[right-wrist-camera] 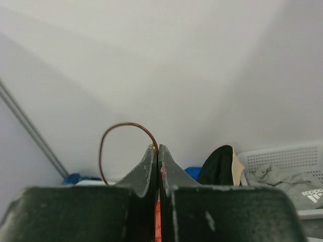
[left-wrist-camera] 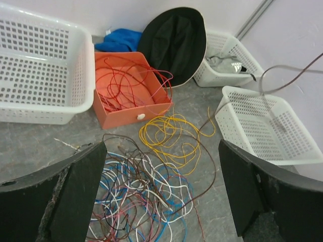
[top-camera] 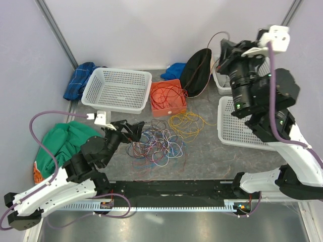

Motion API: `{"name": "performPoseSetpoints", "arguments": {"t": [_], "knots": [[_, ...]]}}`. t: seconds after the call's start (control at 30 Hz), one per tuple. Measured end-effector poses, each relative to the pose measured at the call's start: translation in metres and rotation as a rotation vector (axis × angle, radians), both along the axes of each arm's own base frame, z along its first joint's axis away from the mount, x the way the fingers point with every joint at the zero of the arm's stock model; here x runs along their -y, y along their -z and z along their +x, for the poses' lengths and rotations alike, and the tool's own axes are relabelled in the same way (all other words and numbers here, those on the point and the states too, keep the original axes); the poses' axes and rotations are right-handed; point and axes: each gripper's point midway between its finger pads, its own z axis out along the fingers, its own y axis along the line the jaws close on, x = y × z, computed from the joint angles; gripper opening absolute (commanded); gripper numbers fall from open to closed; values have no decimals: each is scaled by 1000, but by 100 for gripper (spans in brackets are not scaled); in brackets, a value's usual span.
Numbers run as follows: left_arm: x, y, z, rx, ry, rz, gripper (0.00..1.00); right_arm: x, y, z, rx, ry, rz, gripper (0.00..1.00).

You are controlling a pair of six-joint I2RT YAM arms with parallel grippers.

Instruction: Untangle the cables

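Inspector: Status, left end effector?

Technician: The left end effector (top-camera: 132, 131) sits well above the bench (top-camera: 212, 156) with its jaws spread wide and nothing between them.

Inspector: Position of the task items relative to it?

Technician: The tangle of cables (left-wrist-camera: 133, 196), a mix of white, blue, purple, red and dark strands, lies directly below and just ahead of its fingertips, flat on the bench. The yellow cable (left-wrist-camera: 169, 138) lies in loose loops just beyond the tangle, slightly to the right. Further ahead and to the left, the red cables (left-wrist-camera: 123, 83) are coiled inside the orange box (left-wrist-camera: 128, 115).

Inspector: Right end effector?

Technician: The right end effector (right-wrist-camera: 155, 149) is raised high, well clear of the bench, with its fingers pressed together. The brown cable (right-wrist-camera: 108, 135) is pinched at the very tips and arcs up and to the left before dropping away.

Inspector: Where does that cable run?

Technician: In the overhead view it descends from the tips across the black hat (top-camera: 197, 70). I cannot tell where its lower end lies.
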Motion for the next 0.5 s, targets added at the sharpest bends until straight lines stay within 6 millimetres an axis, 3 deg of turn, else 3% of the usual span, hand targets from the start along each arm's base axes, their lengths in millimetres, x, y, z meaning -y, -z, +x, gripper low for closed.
{"name": "performPoseSetpoints", "arguments": {"t": [0.1,0.3,0.5], "knots": [[3,8,0,-18,5,-10,100,25,-17,-6,12,66,50,0],[16,31,-1,-73,40,-37,100,57,-51,-21,73,107,164,0],[30,55,-2,-147,69,-39,100,77,-58,-29,89,140,210,0]]}}
